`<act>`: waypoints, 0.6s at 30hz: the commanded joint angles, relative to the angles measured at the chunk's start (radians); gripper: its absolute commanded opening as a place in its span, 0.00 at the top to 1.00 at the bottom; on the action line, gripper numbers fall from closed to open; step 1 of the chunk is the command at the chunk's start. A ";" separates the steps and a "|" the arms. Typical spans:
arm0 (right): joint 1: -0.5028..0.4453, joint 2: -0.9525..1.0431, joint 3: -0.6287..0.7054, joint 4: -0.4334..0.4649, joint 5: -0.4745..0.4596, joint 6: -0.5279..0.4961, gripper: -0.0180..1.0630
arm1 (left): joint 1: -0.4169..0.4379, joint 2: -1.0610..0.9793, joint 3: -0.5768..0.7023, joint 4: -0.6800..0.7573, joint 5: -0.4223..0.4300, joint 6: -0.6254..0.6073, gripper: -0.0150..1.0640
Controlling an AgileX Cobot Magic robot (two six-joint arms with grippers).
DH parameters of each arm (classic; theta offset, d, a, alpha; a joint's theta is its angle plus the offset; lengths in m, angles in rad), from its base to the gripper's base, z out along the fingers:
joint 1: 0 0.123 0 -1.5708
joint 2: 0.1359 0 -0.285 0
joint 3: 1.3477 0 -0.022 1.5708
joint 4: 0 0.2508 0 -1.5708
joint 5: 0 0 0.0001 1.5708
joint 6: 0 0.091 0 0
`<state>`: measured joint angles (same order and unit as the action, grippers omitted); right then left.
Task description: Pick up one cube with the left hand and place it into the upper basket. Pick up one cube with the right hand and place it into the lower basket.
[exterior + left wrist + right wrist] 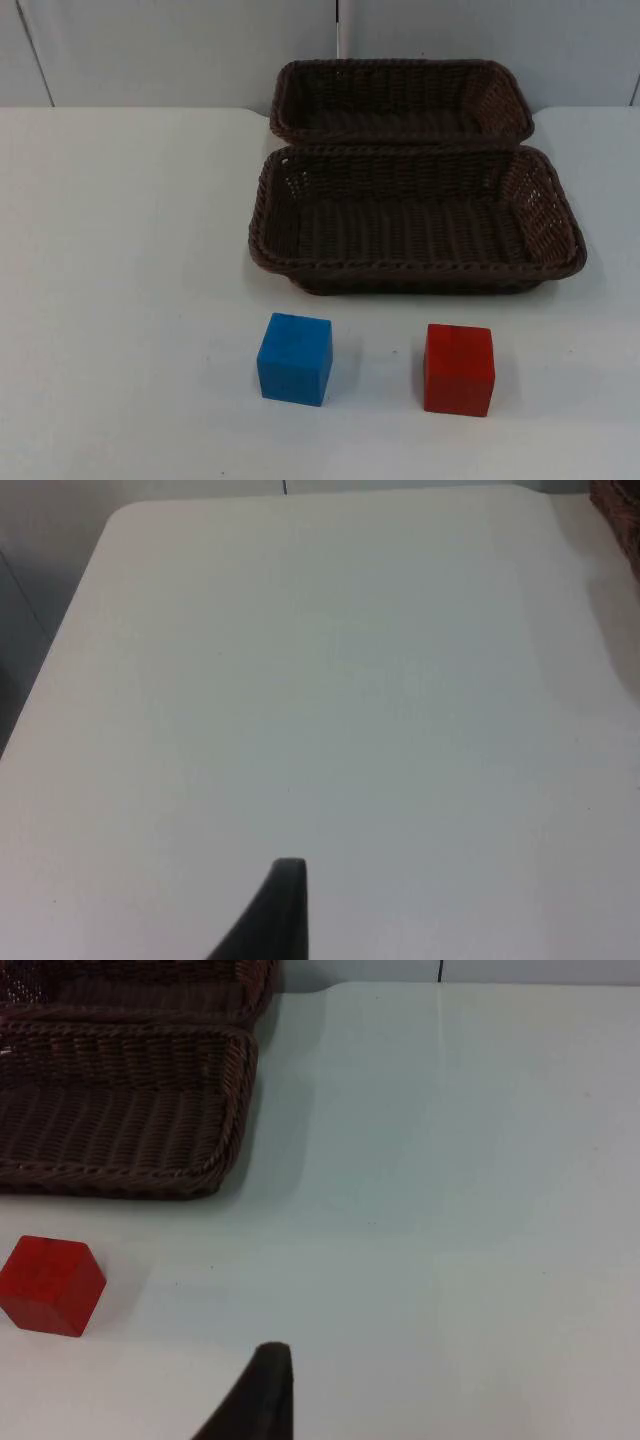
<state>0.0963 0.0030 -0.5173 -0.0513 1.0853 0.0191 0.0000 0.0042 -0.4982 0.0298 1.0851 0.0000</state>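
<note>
Table [120,300], white and ending at a grey partition wall [150,50], carries everything here. In the top view the left part of it is bare, and the left wrist view looks across that bare surface, with one black fingertip [285,900] of the left claw above it and a sliver of brown wicker at the far side. Whether the left claw is apart or together cannot be told.

Further right, near the front edge, a blue cube [295,358] sits flat on the table. A red cube [459,368] sits beside it to the right, apart from it with a clear gap of white between them. Neither cube is in a basket or touched by a claw.

Behind the cubes lie two dark brown woven baskets. The lower basket [270,240] is the nearer one, just behind the cubes; the upper basket [400,68] lies behind it by the wall, their long rims touching or nearly so.

The right wrist view shows one black fingertip [262,1390] of the right claw over bare table, with the red cube [50,1285] and the corner of the lower basket [130,1110] off to one side. Whether the right claw is apart or together cannot be told either.
</note>
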 commanded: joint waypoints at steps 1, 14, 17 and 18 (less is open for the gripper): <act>-0.006 -0.003 0.002 0.002 -0.006 -0.009 0.01 | 0.000 0.008 0.005 0.000 -0.010 0.000 0.01; -0.006 -0.003 0.002 0.002 -0.006 -0.009 0.01 | 0.000 0.092 0.003 -0.006 -0.012 0.000 0.01; -0.006 -0.003 0.002 0.002 -0.006 -0.009 0.01 | 0.000 0.096 0.003 -0.008 -0.012 0.000 0.01; -0.006 -0.003 0.002 0.002 -0.006 -0.009 0.01 | 0.000 0.096 0.003 -0.008 -0.012 0.000 0.01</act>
<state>0.0963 0.0030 -0.5173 -0.0513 1.0853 0.0191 0.0000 0.0946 -0.4982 0.0277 1.0851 0.0000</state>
